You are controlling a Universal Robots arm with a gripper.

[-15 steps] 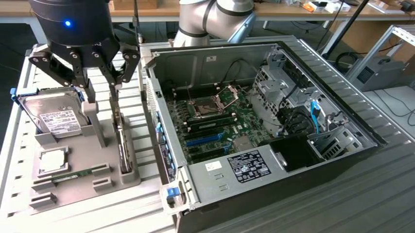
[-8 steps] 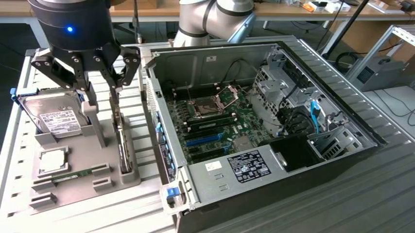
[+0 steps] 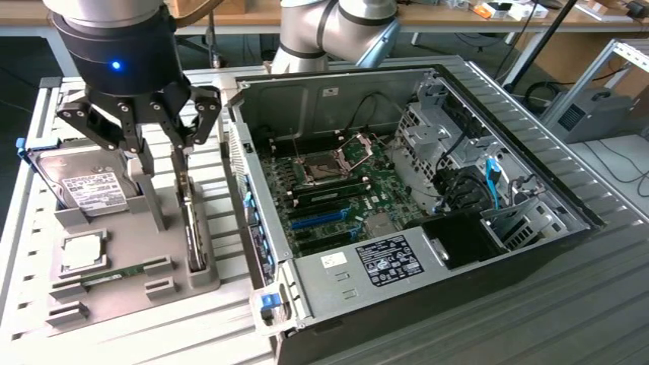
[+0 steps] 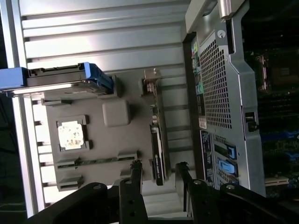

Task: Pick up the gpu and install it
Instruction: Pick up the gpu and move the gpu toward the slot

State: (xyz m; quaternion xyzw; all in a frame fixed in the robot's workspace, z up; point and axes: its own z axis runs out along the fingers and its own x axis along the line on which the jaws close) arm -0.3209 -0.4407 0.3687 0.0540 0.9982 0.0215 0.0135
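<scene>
As the exterior view shows it, end effector: released, fingers spread, hanging low over the gray holder
gpu: standing on edge in a slot on the holder's side nearest the case, right under the fingers; cannot tell if they touch it
hard drive: on edge, white label facing the camera, at the holder's far end, towards the exterior view's left
processor chip: flat in its pocket, nearer the camera than the drive
memory stick: green, lying in a slot just beside the chip
computer case: open, on the table just beside the holder, towards the exterior view's right
motherboard: exposed inside the case

Wrist view, end effector: two fingertips apart, nothing gripped
gpu: thin black card in line with the gap between the tips, in its slot, silvery bracket at the end away from them
hard drive: in a blue carrier, well apart from the card
case wall: perforated, alongside the card
</scene>
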